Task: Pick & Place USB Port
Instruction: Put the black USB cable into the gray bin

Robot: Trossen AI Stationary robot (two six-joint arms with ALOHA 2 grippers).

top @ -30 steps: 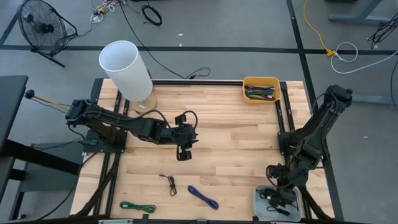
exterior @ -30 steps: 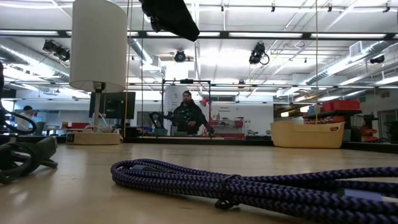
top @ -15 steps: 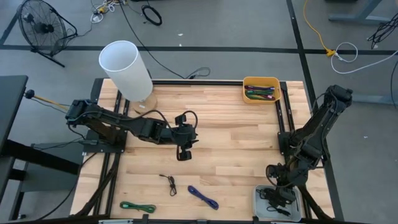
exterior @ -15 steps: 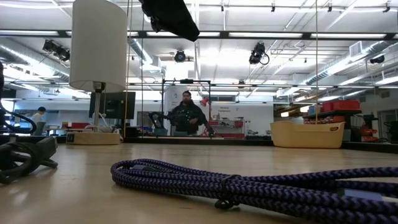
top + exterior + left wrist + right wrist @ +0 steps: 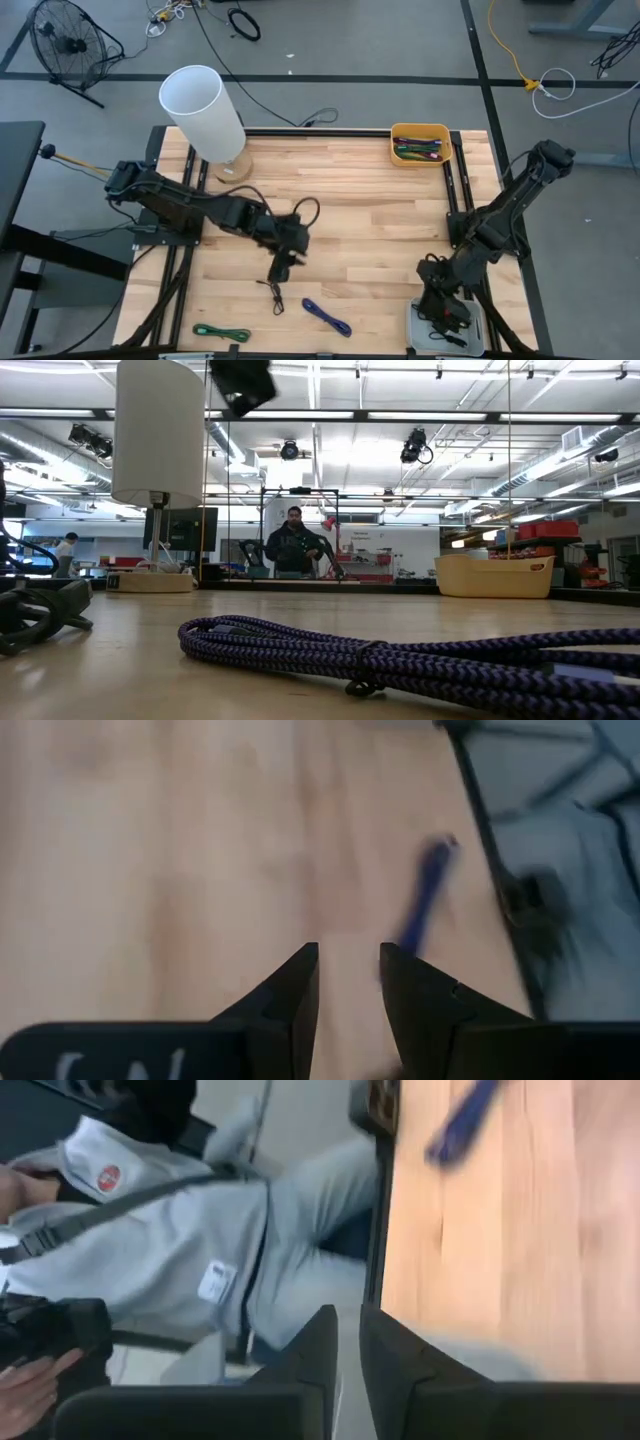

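Left arm reaching low across worktop (image 5: 380, 240), left fingers (image 5: 300, 995) narrowly parted, holding nothing, hovering over black cable (image 5: 270, 294) lower centre. Right fingers (image 5: 322, 1342) nearly closed, empty, above grey tray (image 5: 415, 325) lower right. Purple USB cable (image 5: 327, 317) lying bottom centre. Person's shirt showing small red logo (image 5: 108, 1177), unreadable.

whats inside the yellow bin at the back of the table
The yellow bin holds a pile of bundled cables, green, purple and reddish ones showing on top. Whatever lies beneath them, and the bin's floor, is covered. In the low view only its outer wall shows.
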